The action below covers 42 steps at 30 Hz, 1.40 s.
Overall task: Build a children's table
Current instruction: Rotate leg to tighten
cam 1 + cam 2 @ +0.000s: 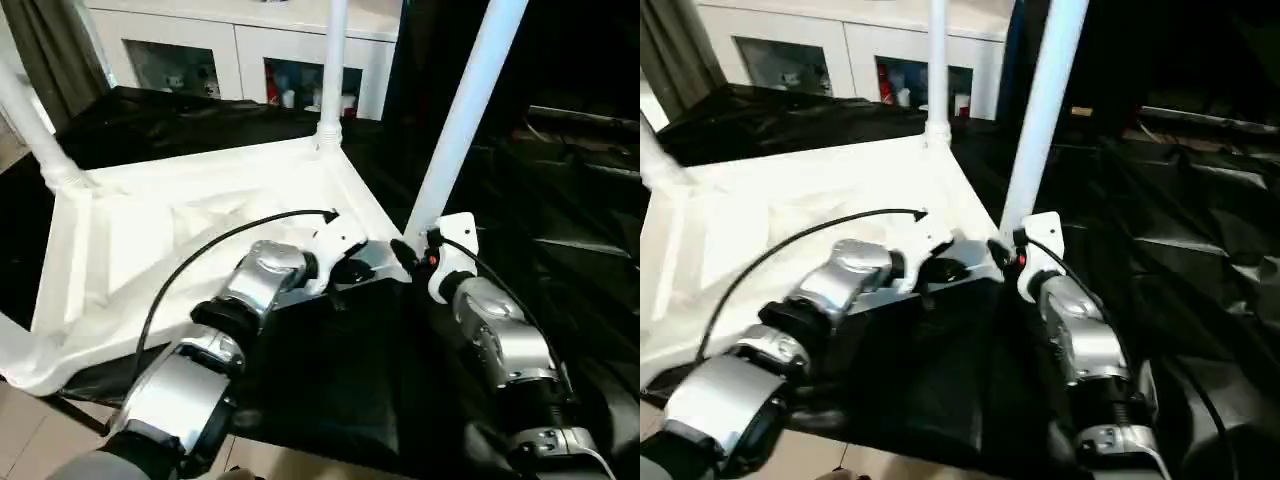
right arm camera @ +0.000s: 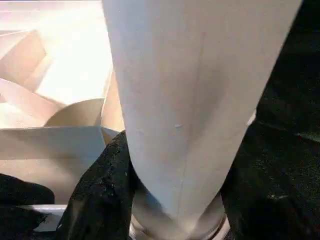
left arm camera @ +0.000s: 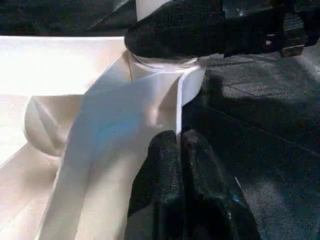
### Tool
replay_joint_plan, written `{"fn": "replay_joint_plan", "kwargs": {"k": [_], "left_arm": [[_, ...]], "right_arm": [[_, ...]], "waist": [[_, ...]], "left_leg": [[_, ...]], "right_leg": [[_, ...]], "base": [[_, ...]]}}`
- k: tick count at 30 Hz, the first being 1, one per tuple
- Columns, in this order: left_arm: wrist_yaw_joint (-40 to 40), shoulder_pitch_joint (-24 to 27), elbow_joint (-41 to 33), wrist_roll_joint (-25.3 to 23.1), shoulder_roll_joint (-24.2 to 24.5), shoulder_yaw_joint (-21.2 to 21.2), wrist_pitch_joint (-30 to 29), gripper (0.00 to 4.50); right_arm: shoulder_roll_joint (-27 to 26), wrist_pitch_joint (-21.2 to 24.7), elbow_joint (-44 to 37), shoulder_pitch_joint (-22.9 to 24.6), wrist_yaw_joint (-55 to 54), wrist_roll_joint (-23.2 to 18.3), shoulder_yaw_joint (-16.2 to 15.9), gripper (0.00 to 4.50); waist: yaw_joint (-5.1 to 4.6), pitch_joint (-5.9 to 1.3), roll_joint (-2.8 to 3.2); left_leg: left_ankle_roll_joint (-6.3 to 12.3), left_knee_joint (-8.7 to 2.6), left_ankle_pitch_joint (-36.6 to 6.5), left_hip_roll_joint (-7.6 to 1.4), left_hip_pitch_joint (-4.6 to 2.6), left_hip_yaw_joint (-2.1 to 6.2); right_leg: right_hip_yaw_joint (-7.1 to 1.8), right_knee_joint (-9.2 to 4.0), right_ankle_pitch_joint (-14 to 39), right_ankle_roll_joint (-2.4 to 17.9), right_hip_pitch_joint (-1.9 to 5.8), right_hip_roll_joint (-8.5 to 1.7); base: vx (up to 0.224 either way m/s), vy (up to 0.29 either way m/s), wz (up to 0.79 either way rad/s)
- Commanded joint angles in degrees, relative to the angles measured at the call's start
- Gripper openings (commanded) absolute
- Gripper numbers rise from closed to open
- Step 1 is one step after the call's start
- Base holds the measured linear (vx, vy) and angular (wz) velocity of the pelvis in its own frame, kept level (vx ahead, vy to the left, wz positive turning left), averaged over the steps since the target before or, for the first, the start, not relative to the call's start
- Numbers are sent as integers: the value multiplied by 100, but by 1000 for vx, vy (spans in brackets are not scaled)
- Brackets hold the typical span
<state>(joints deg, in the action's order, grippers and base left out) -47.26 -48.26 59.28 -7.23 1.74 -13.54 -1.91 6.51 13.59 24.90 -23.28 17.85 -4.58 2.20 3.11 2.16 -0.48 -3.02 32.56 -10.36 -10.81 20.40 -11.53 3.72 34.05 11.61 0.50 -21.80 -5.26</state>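
Right tool [image 1: 415,258] grips the leg [image 1: 462,110] at its socket; left tool [image 3: 181,165], pinched closed, steadies the table rim [image 3: 150,100]. Press straight down, keeping it upright.

table top [image 1: 180,215]: white plastic, smooth
legs [image 1: 465,115]: glossy white plastic
cover [image 1: 340,385]: black sheet, shiny, wrinkled
forearms [image 1: 500,335]: silver metal, polished

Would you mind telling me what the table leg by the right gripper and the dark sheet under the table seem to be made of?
Leg: likely plastic, smooth matt white with a faint moulding seam. Sheet: probably thin plastic film or coated cloth, black, wrinkled and slightly glossy.
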Motion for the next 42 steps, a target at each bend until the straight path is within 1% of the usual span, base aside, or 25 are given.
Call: {"fn": "replay_joint_plan", "kwargs": {"k": [1, 3, 7, 8, 9, 12, 13, 14, 16, 17, 19, 20, 22, 25, 27, 32, 33, 34, 36, 37, 38, 39, 40, 41, 42], "left_arm": [[220, -137, 122, -50, -278, -124, 129, 0], [217, -144, 144, -79, -232, -127, 176, 0], [223, -154, 164, -97, -161, -111, 250, 0], [218, -157, 173, -101, -149, -98, 274, 0], [177, -151, 167, -101, -123, -91, 296, 0], [48, -132, 163, -97, -54, -60, 415, 0], [34, -129, 165, -95, -46, -55, 428, 0], [27, -127, 164, -93, -42, -52, 438, 0], [-22, -106, 154, -78, -8, -41, 486, 0], [-25, -104, 154, -77, -6, -41, 489, 0], [-82, -74, 139, -59, 37, -33, 546, 0], [-106, -52, 118, -33, 71, -12, 626, 0], [-101, -42, 102, -24, 80, -2, 656, 0], [-179, 6, -145, 176, 146, 171, 606, 0], [-274, 32, -270, 233, 191, 207, 556, 0], [-535, 178, -636, 335, 403, 234, 405, 0], [-652, 231, -775, 385, 465, 237, 288, 0], [-951, 367, -1154, 543, 591, 269, -71, 28], [-1314, 575, -1727, 707, 797, 261, -513, 45], [-1314, 575, -1727, 707, 797, 261, -513, 56], [-1569, 808, -2367, 864, 1031, 265, -934, 62], [-1569, 808, -2367, 864, 1031, 265, -934, 73], [-1696, 965, -2820, 994, 1217, 302, -1214, 85], [-1821, 1073, -3130, 1098, 1371, 332, -1394, 94], [-1912, 1162, -3381, 1169, 1505, 366, -1525, 100]], "right_arm": [[-357, 197, 223, 114, 240, -87, -430, 196], [-373, 209, 187, 124, 275, -163, -360, 252], [-309, 199, 82, 119, 348, -158, -374, 293], [-263, 181, 62, 110, 372, -104, -404, 293], [-152, 207, 8, 97, 522, -115, -412, 293], [351, 298, -274, 93, 1219, -286, -362, 293], [448, 309, -327, 94, 1320, -331, -320, 293], [509, 312, -362, 99, 1403, -359, -302, 293], [1079, 255, -714, 243, 2292, -518, -367, 293], [1119, 249, -740, 256, 2358, -527, -377, 293], [1675, 332, -1105, 484, 3102, -652, -469, 293], [2030, 449, -1312, 625, 3542, -757, -483, 293], [2109, 486, -1359, 659, 3643, -784, -483, 293], [2355, 542, -1430, 724, 3921, -895, -413, 293], [2401, 584, -1461, 719, 3950, -939, -371, 293], [2405, 654, -1693, 770, 3984, -1097, -332, 293], [2326, 653, -1707, 754, 3954, -1122, -330, 293], [2148, 632, -1714, 720, 3880, -1160, -366, 299], [1927, 630, -1703, 686, 3769, -1184, -456, 299], [1927, 630, -1703, 686, 3769, -1184, -456, 299], [1725, 626, -1722, 674, 3691, -1182, -610, 299], [1725, 626, -1722, 674, 3691, -1182, -610, 299], [1556, 582, -1680, 650, 3610, -1147, -712, 299], [1406, 534, -1599, 602, 3511, -1106, -764, 299], [1280, 518, -1543, 559, 3440, -1099, -797, 299]], "waist": [[-24, -273, 36], [-24, -272, 39], [-23, -267, 34], [-23, -264, 35], [-26, -265, -15], [4, -273, 13], [20, -284, -7], [23, -280, -7], [61, -278, -25], [70, -280, -33], [93, -272, -52], [93, -264, -55], [87, -254, -61], [66, -240, -87], [68, -247, -83], [70, -301, -74], [70, -310, -84], [65, -318, -67], [42, -314, -50], [36, -308, -52], [49, -304, -42], [56, -277, -26], [62, -250, -13], [52, -246, -1], [32, -217, -3]], "left_leg": [[125, -390, -1468, -256, -64, 143], [107, -396, -1501, -259, -67, 145], [106, -401, -1516, -262, -64, 145], [101, -402, -1536, -262, -67, 144], [113, -400, -1541, -262, -63, 140], [199, -380, -1413, -266, -62, 137], [312, -354, -1192, -260, -33, 132], [347, -352, -1145, -258, -27, 130], [453, -324, -1102, -260, -39, 115], [489, -316, -1080, -258, -36, 116], [609, -302, -971, -258, -12, 116], [687, -296, -952, -257, 7, 118], [734, -297, -1002, -259, 25, 129], [671, -296, -1064, -257, 15, 127], [683, -290, -929, -266, 18, 129], [1044, -211, -231, -254, 71, 124], [1083, -199, -155, -252, 82, 123], [1170, -184, -6, -262, 101, 120], [1206, -164, 63, -250, 114, 107], [1214, -154, 45, -240, 128, 101], [1185, -151, -85, -246, 102, 91], [1117, -180, -139, -276, 126, 100], [993, -201, -414, -294, 76, 91], [901, -218, -486, -308, 84, 103], [741, -256, -712, -309, 65, 97]], "right_leg": [[-263, -456, 910, 1211, 206, -343], [-264, -457, 934, 1197, 200, -343], [-267, -451, 893, 1212, 197, -348], [-266, -456, 929, 1204, 192, -347], [-266, -460, 960, 1194, 196, -347], [-272, -440, 809, 1198, 219, -351], [-272, -405, 496, 1254, 243, -360], [-269, -405, 456, 1269, 243, -360], [-262, -415, 483, 1307, 253, -365], [-259, -411, 467, 1309, 262, -363], [-257, -404, 409, 1280, 280, -360], [-251, -400, 453, 1272, 274, -368], [-238, -419, 656, 1229, 279, -372], [-228, -447, 1009, 1253, 245, -364], [-230, -426, 886, 1298, 235, -359], [-231, -247, -526, 1571, 249, -339], [-232, -224, -674, 1593, 259, -346], [-225, -168, -950, 1714, 243, -356], [-222, -151, -1042, 1787, 214, -335], [-223, -151, -1030, 1789, 206, -323], [-219, -173, -858, 1799, 179, -309], [-222, -157, -691, 1819, 177, -329], [-222, -211, -236, 1764, 133, -318], [-222, -198, -82, 1747, 146, -327], [-225, -253, 304, 1664, 109, -303]], "base": [[0, 0, 0], [0, 0, 0], [0, 0, 0], [0, 0, 0], [0, 0, 0], [0, 0, 0], [0, 0, 0], [0, 0, 0], [0, 0, 0], [0, 0, 0], [0, 0, 0], [0, 0, 0], [0, 0, 0], [0, 0, 0], [0, 0, 0], [0, 0, 0], [0, 0, 0], [0, 0, 0], [0, 0, 0], [0, 0, 0], [0, 0, 0], [0, 0, 0], [0, 0, 0], [0, 0, 0], [0, 0, 0]]}}
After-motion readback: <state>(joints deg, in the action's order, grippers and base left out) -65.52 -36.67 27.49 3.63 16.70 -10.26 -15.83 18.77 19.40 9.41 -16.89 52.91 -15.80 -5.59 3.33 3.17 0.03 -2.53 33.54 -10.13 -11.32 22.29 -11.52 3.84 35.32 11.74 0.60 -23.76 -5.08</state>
